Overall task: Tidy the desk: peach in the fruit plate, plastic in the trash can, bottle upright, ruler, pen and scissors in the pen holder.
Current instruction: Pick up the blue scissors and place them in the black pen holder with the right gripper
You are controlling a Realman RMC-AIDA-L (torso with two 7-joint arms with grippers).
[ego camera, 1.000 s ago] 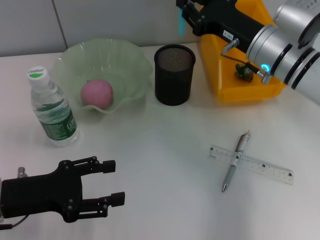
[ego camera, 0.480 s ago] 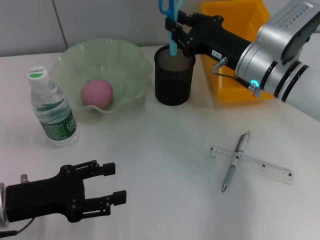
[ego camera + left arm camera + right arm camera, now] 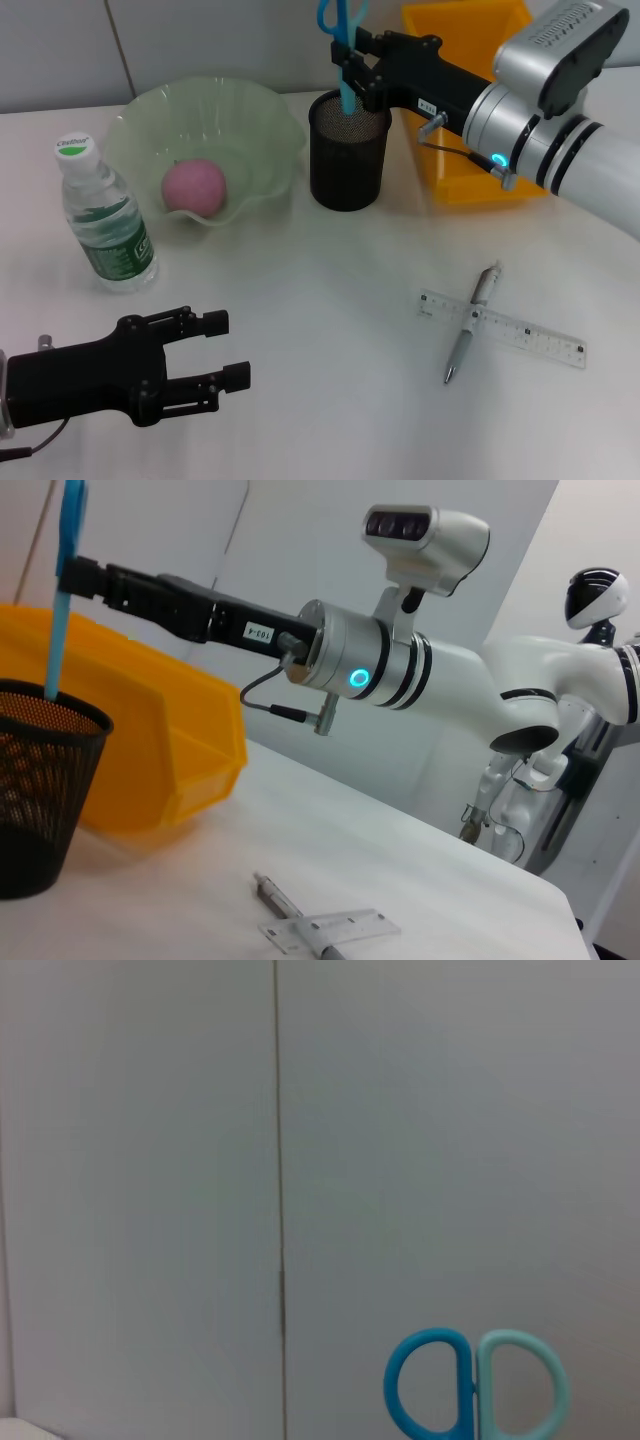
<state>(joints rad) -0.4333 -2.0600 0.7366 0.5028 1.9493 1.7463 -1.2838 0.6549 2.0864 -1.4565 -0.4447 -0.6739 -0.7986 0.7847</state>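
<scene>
Since a second ago the right gripper point(image 3: 350, 62) has come down over the pen holder point(image 3: 348, 150), pinching the scissors point(image 3: 342, 50) upright, blades just inside the rim. Low at the near edge, the left gripper point(image 3: 215, 348) hangs with fingers spread, idle. Already done, by the look of it: peach point(image 3: 194, 186) in the fruit plate point(image 3: 260, 130), bottle point(image 3: 100, 215) upright. Pen point(image 3: 472, 322) and ruler point(image 3: 520, 335) lie crossed on the desk point(image 3: 330, 290), left to do. Only the right wrist view shows the scissor handles whole; the left wrist view shows the blades entering the holder.
</scene>
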